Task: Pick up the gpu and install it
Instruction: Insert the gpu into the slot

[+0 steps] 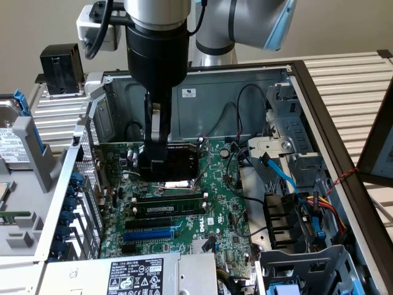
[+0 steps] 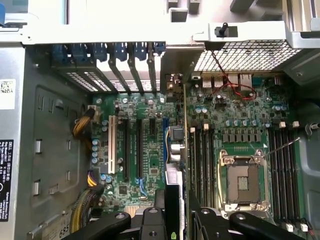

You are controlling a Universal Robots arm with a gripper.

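Observation:
The gpu [image 1: 182, 161], a flat black card, hangs upright just above the green motherboard [image 1: 215, 203] inside the open computer case. My gripper [image 1: 158, 167] is shut on it from above. In the wrist view the gpu [image 2: 173, 197] appears edge-on as a dark strip with a thin green board edge, held between my two black fingers [image 2: 150, 222]. My gripper [image 2: 175, 220] sits over the board, and the card's far end reaches along a blue slot [image 2: 165, 131] beside the black expansion slots [image 2: 134, 145].
The CPU socket [image 2: 243, 182] and memory slots [image 2: 202, 160] lie beside the card. Cables and a drive cage [image 1: 301, 246] crowd the exterior view's right. The case's back wall [image 1: 209, 101] rises behind. A black boxy block [image 1: 59, 67] and a hard drive [image 1: 12, 141] rest outside at the exterior view's left.

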